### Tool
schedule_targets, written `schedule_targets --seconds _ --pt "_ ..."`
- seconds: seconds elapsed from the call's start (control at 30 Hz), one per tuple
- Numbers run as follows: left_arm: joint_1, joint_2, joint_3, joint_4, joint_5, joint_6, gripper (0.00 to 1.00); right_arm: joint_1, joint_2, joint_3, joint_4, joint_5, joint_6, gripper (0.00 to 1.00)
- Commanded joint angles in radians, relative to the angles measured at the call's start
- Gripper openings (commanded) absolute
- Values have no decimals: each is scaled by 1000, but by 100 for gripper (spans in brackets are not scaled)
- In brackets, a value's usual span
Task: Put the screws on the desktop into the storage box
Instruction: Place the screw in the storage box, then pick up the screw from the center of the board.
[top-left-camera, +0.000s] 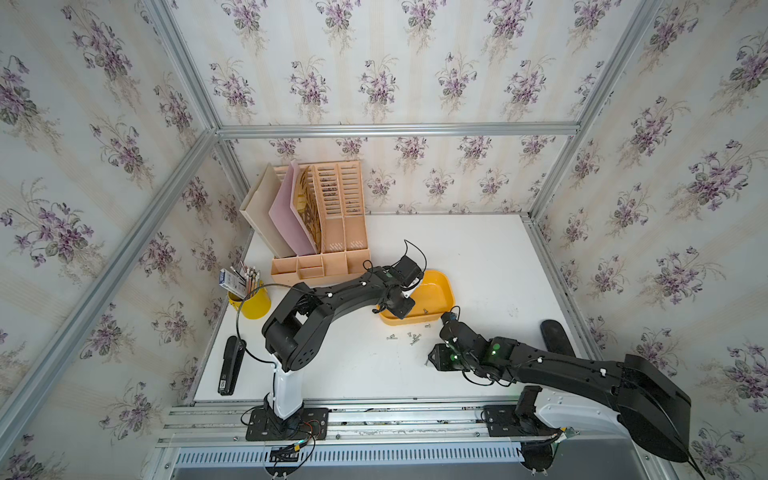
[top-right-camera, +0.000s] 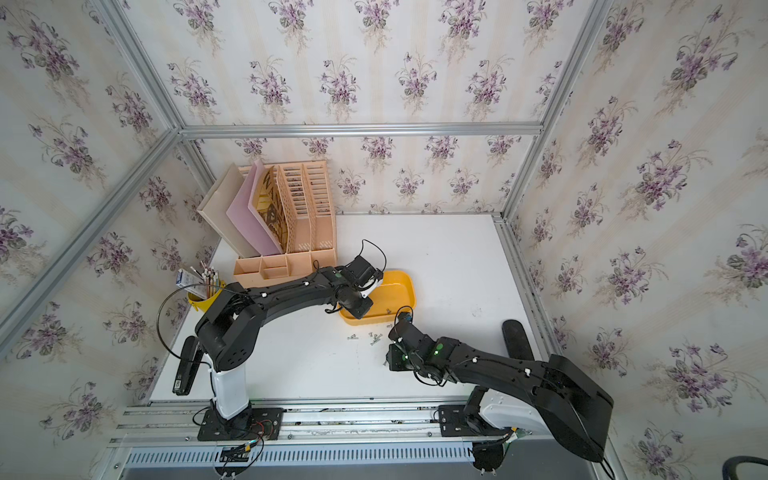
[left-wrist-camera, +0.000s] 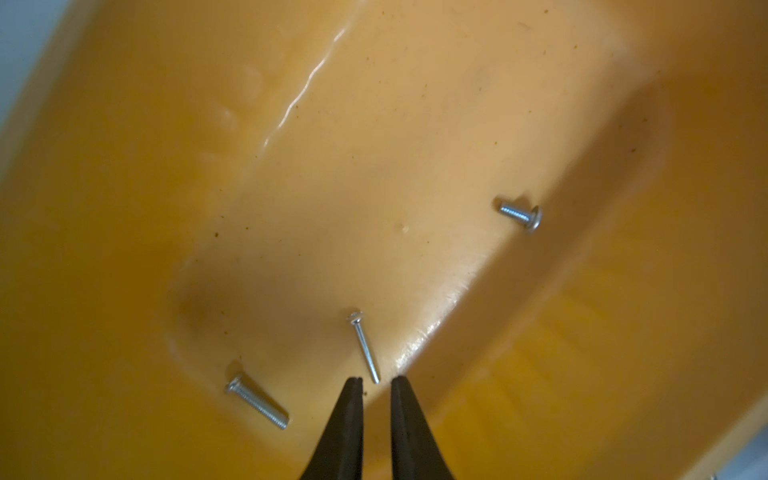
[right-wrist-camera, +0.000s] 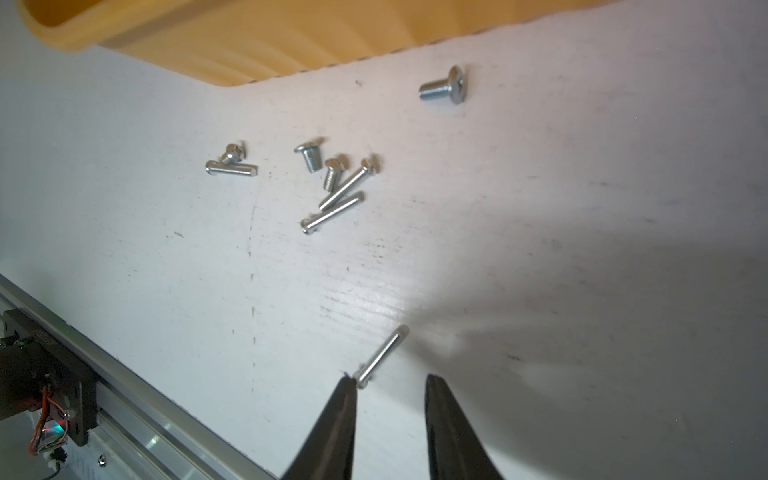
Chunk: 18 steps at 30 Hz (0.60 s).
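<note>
1. In both top views we find the storage box (top-left-camera: 415, 321) (top-right-camera: 370, 322) standing near the middle of the white surface (top-left-camera: 478, 257); the loose screws (top-left-camera: 411, 337) lie scattered on the surface just near of the box's near wall.
2. The left claw (left-wrist-camera: 377, 379) hangs inside the box, its two tips parted by a narrow gap and clamping nothing; a thin screw (left-wrist-camera: 363, 347) lies on the box floor with its point reaching into that gap.
3. Two more lie in the box; a longer screw (left-wrist-camera: 257, 401) rests beside the claw; a stubby screw (left-wrist-camera: 521, 214) sits at the foot of a wall.
4. The right claw (right-wrist-camera: 390, 376) sits low over the surface, near and slightly right of the scattered group; its jaws stand wider apart and grip nothing; a long screw (right-wrist-camera: 381, 356) lies flat with one end touching one fingertip (right-wrist-camera: 347, 386).
5. A short screw (right-wrist-camera: 444, 85) lies alone on the surface, close to the box wall and apart from the rest.
</note>
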Motion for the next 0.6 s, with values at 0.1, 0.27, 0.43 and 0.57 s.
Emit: schedule_targets --seconds 0.1,0.27,0.43,0.57 --pt "1 -12 2 7 -9 -9 26 22 55 3 47 16 21 34" --pt "2 -45 -13 14 -11 -30 28 42 84 5 28 53 29 33" --pt "0 -80 -17 7 -3 -34 30 45 104 16 34 63 23 30" --pt "0 -105 -30 1 -10 -37 31 51 126 27 36 69 13 28"
